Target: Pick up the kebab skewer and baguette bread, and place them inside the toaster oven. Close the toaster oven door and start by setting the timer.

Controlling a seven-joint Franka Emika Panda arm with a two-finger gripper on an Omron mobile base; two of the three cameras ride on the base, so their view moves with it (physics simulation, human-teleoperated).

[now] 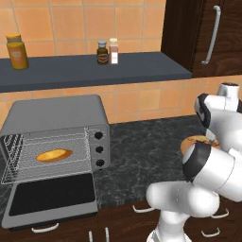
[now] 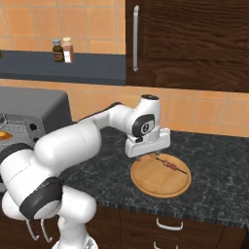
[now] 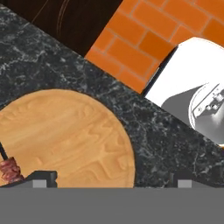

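Note:
The toaster oven (image 1: 56, 113) stands at the counter's left, and its grey top (image 2: 29, 109) shows at the left of the right base view. The toaster oven door (image 1: 52, 196) is dropped flat open. The baguette bread (image 1: 54, 155) lies on the wire rack inside. The kebab skewer (image 2: 170, 164) rests on a round wooden plate (image 2: 155, 187), toward its far right side. My gripper (image 2: 146, 156) hangs open just above the plate's left rim, a little left of the skewer, holding nothing. In the hand view the skewer's meat (image 3: 11, 169) sits beside the left fingertip (image 3: 41, 178), over the plate (image 3: 65, 131).
Three black knobs (image 1: 99, 149) line the oven's right panel. A dark shelf (image 1: 90, 71) above carries spice jars (image 1: 108, 52) and an orange jar (image 1: 17, 52). A dark cabinet with a bar handle (image 2: 135, 39) hangs at the right. Dark counter (image 1: 142, 142) lies between oven and plate.

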